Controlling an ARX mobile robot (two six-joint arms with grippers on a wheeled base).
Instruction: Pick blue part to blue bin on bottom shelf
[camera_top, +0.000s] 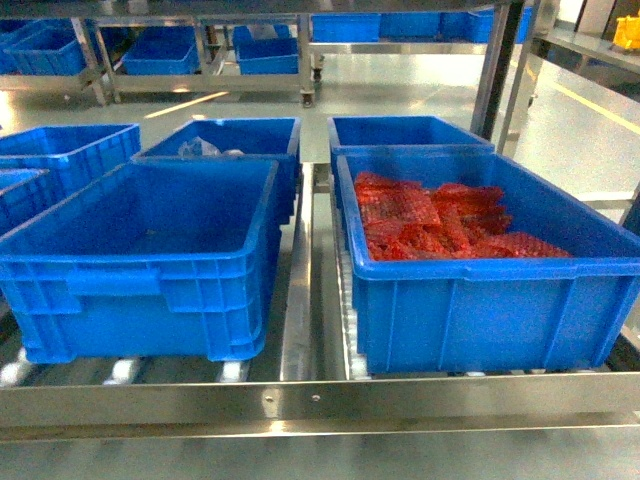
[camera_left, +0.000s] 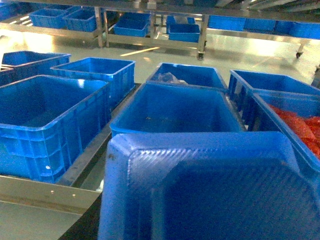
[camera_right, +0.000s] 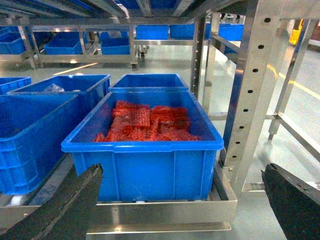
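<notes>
- My left pincer carries the blue part, a blue plastic tray with a ribbed face and rounded corners (camera_left: 200, 190); it fills the lower half of my left wrist view, so close that it hides most of my own fingers. I judge that I am closed on it, but the contact itself I cannot see.
- My right pincer (camera_right: 182, 200) stands wide open with nothing in it, its two dark fingers (camera_right: 60, 210) spread at the bottom corners of its own view, in front of the blue bin of red mesh-bagged pieces (camera_right: 145, 150).
- Ahead of and below my carried tray lies the empty deep blue plastic bin (camera_left: 175, 112) on the bottom shelf, the low stainless-steel rack with its flat front rail (camera_top: 320, 395); I take that bin as my target.
- Risk: the tray is much narrower than the bin's mouth, but if I lower it skewed, a corner may catch the rim and it will tilt or hang there.
- Risk: with my fingers mostly hidden, I cannot judge how firm my hold is; a slip here could drop the tray onto the rail or the floor.
- Risk: similar blue bins stand to either side, so drifting sideways would put it in the wrong one.
- Writing: I can read no brand, label or lettering on any bin, tray or rack.
</notes>
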